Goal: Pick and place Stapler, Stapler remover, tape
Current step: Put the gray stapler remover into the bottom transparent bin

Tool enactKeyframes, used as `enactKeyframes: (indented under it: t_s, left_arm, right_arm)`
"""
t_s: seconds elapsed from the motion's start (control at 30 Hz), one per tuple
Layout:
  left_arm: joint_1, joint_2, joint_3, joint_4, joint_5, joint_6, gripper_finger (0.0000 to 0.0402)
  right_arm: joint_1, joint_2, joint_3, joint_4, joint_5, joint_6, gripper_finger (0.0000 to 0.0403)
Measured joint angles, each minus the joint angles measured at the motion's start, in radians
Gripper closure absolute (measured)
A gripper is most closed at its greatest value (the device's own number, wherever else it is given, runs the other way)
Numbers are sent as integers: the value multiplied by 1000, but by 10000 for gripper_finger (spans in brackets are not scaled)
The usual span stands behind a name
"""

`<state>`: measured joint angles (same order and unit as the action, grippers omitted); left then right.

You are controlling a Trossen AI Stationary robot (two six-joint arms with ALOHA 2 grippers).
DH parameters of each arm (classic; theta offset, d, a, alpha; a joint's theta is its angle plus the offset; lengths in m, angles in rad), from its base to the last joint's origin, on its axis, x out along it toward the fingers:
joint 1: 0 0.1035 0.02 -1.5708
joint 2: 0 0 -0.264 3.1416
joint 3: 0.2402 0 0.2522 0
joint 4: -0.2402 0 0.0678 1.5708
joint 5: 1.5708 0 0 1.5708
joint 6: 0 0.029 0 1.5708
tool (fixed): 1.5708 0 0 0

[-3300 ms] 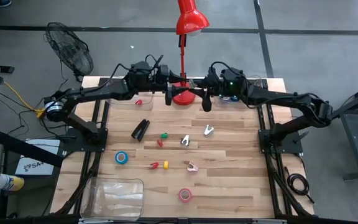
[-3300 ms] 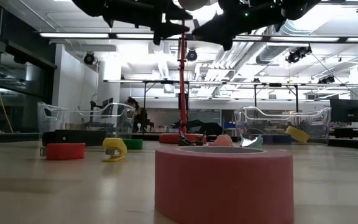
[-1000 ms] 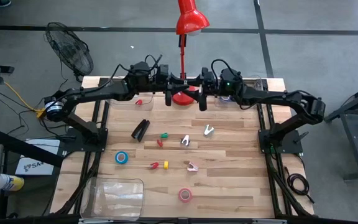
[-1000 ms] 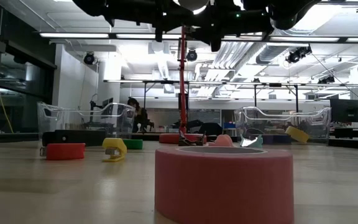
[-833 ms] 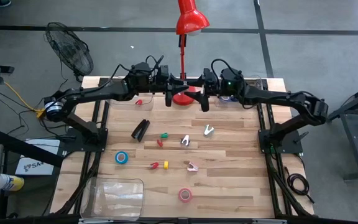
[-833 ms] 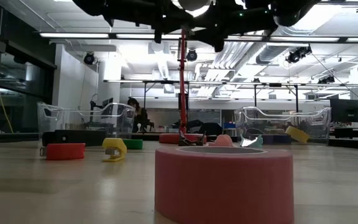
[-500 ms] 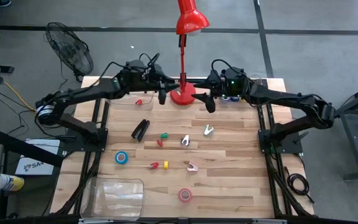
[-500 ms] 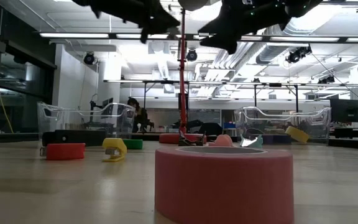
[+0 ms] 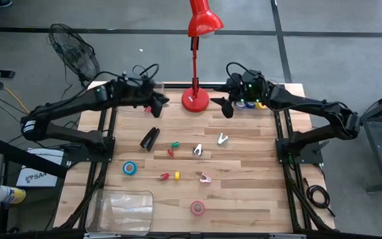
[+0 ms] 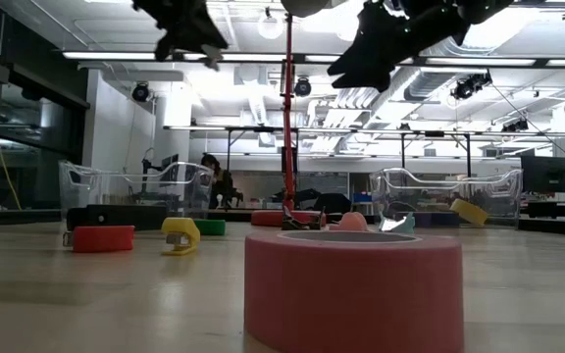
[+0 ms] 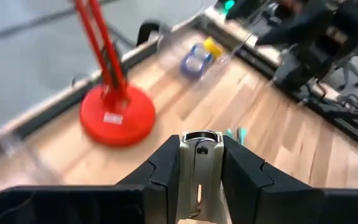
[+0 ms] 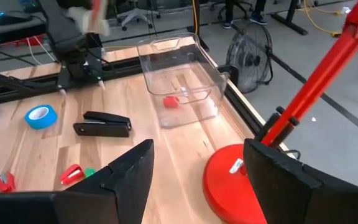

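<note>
My left gripper (image 9: 158, 101) hangs high over the right end of the far-left clear bin (image 9: 132, 105), shut on a small white and grey thing (image 11: 201, 163), by its look a stapler remover. My right gripper (image 9: 225, 108) hangs open and empty just right of the red lamp's base (image 9: 195, 101). The black stapler (image 9: 150, 138) lies flat on the table left of centre. Blue tape (image 9: 130, 168) and pink tape (image 9: 197, 208) lie flat nearer the front. Purple and yellow tape rolls (image 11: 197, 59) sit in the far-right bin. Three more stapler removers lie near the middle (image 9: 222, 139). My left gripper pinches the white thing (image 11: 201, 180) between its two fingers, one dark finger (image 11: 166, 171) on each side. Its rounded end (image 11: 201, 138) sticks out forward past the fingertips. The fingers slant down from the table's left side. The thing is lifted clear, high above the table.
The red lamp's pole (image 10: 288, 118) rises between the two arms. A red piece (image 12: 171, 101) lies in the far-left bin. Another clear bin (image 9: 123, 206) stands at the near left. Small red, green and yellow pieces (image 9: 172, 149) lie mid-table.
My left gripper has swung away from the lamp toward the table's left edge, over the far-left bin, tipping up from pointing steeply down; it has closed on the white thing. My right gripper has drawn back slightly toward the table's right edge and tipped up too.
</note>
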<state>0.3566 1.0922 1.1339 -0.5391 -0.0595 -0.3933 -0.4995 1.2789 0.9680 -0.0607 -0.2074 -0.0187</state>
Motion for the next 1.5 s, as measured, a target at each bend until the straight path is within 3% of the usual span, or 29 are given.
enactKeyframes:
  t_s: [0.4, 0.67, 0.93, 1.23, 1.5]
  left_arm:
    - [-280, -10, 0, -265, -96, -385, 318]
    - [-519, -10, 0, -398, -43, -595, 318]
    - [-737, -8, 0, -411, -18, -774, 318]
    - [-901, 80, 0, -403, 153, -919, 318]
    - [-982, 224, 0, -327, 292, -933, 318]
  right_arm:
    - [-37, 0, 0, -41, -10, -10, 164]
    - [-44, 0, 0, -85, -12, -64, 164]
    - [-44, 0, 0, -102, -12, -91, 164]
    - [-44, 0, 0, -126, -5, -121, 164]
    - [-44, 0, 0, -131, 2, -122, 164]
